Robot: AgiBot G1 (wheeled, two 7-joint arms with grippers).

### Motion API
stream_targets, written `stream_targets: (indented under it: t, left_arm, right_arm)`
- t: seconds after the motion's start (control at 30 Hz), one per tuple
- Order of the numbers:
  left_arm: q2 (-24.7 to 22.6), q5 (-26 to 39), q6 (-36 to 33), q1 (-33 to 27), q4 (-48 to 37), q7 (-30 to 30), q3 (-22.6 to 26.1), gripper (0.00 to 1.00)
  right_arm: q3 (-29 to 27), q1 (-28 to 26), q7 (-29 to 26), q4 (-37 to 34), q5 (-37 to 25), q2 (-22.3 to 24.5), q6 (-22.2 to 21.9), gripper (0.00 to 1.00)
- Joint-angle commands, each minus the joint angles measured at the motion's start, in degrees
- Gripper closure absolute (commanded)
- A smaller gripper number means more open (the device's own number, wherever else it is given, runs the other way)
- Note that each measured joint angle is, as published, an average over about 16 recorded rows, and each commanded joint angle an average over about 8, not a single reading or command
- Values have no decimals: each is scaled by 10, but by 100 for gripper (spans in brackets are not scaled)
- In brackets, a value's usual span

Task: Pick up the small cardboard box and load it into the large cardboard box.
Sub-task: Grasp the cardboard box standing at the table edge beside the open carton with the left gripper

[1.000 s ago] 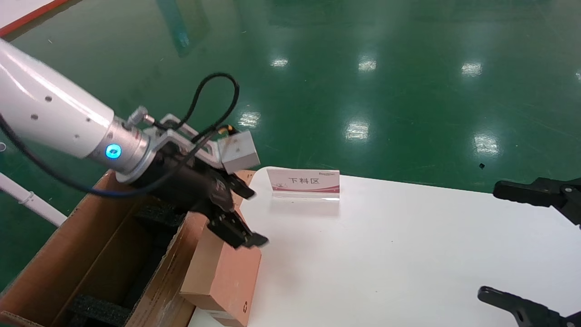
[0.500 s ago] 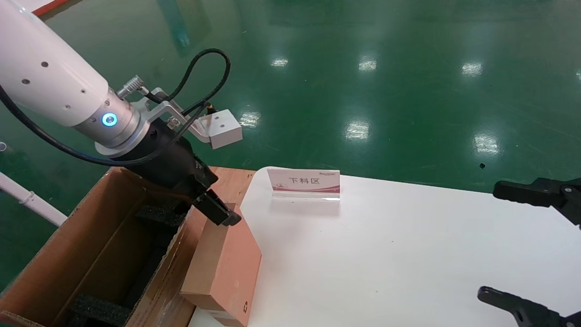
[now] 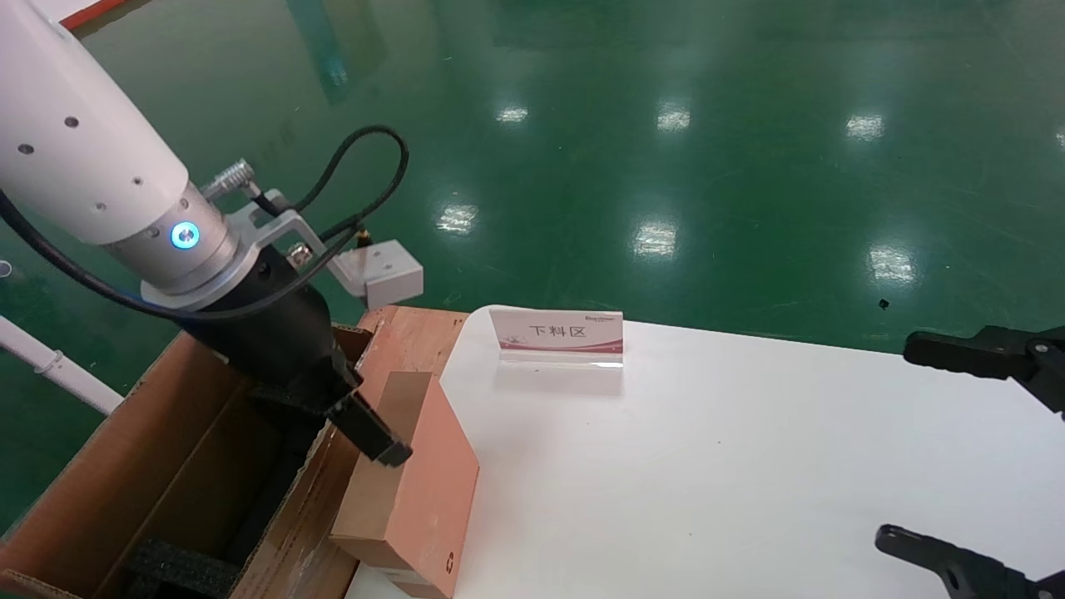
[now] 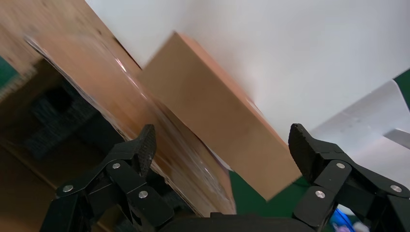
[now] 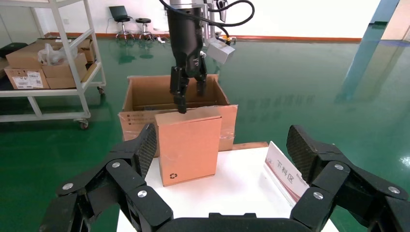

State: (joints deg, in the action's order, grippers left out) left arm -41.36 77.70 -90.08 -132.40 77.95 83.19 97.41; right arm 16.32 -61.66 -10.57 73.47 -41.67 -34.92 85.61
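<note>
The small cardboard box (image 3: 416,491) (image 5: 188,145) stands on edge at the white table's left rim, leaning on the taped flap (image 4: 111,92) of the large cardboard box (image 3: 191,449) (image 5: 145,92). Its recycling mark faces the table. My left gripper (image 3: 366,424) (image 4: 222,139) (image 5: 191,99) hangs open above the small box's top edge. One finger (image 3: 374,437) is at the box's top on the table side and the other is over the carton. It grips nothing. My right gripper (image 3: 897,441) (image 5: 221,140) is open at the table's far right.
A sign stand (image 3: 557,333) (image 5: 285,174) sits near the table's back edge. Black foam (image 3: 179,566) lies inside the carton. The white table (image 3: 707,466) has green floor behind it. A shelf cart (image 5: 48,58) with boxes stands beyond the carton.
My left gripper has swung back from over the table toward the carton and come to the small box's top edge. The small box and right arm have not moved.
</note>
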Motion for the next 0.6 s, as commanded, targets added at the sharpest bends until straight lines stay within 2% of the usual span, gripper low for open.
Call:
stream_targets:
  t: [0.03, 0.27, 0.6]
  left_arm:
    - [-2, -12, 2, -11, 0, 7, 24, 0]
    - [-7, -45, 12, -26, 0, 14, 67, 0]
    - [-23, -67, 19, -42, 0, 26, 97, 0]
  right_arm:
    - [0, 0, 0, 0, 0, 0, 0, 0]
    - [0, 0, 0, 0, 0, 0, 0, 0]
    - [1, 0, 0, 0, 1, 0, 0, 0]
